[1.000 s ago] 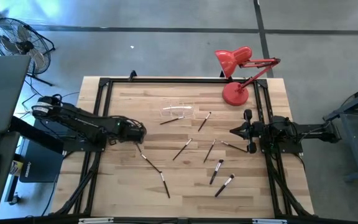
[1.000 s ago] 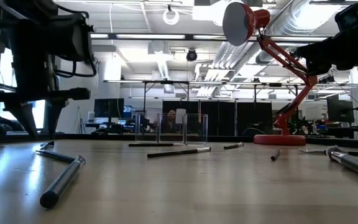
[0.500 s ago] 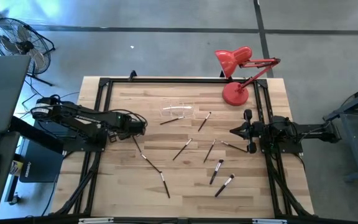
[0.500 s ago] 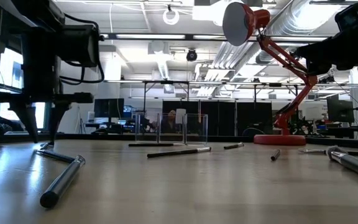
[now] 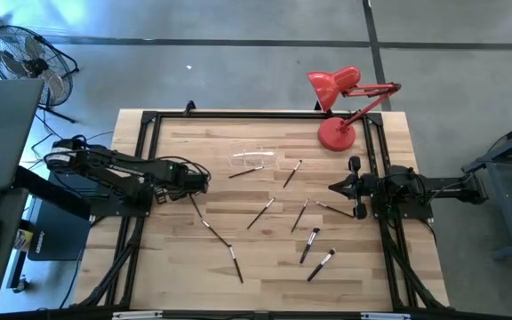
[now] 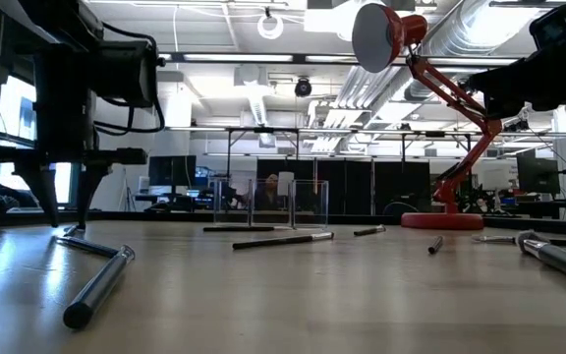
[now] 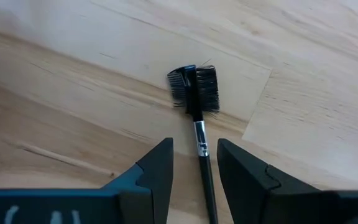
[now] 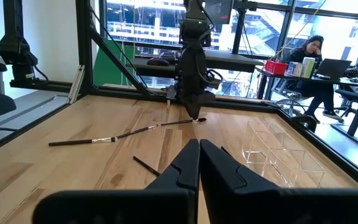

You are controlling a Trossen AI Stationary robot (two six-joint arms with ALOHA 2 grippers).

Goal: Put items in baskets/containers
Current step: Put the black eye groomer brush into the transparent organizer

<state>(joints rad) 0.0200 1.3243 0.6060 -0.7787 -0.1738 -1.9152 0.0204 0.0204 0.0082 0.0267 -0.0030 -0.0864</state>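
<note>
Left gripper (image 7: 194,163) low over a comb-headed brush (image 7: 195,93) at the bench's (image 5: 194,267) left side; right gripper (image 8: 199,163) parked at the right edge.

Left wrist view shows the fingers (image 7: 156,167) parted, straddling the brush handle, probably not touching it. Right fingers (image 8: 185,165) are pressed together, empty. The clear holder (image 5: 254,160), faint from above, reads plainly in the right wrist view, at the right, brushes (image 5: 260,213) scattered to its left.
</note>
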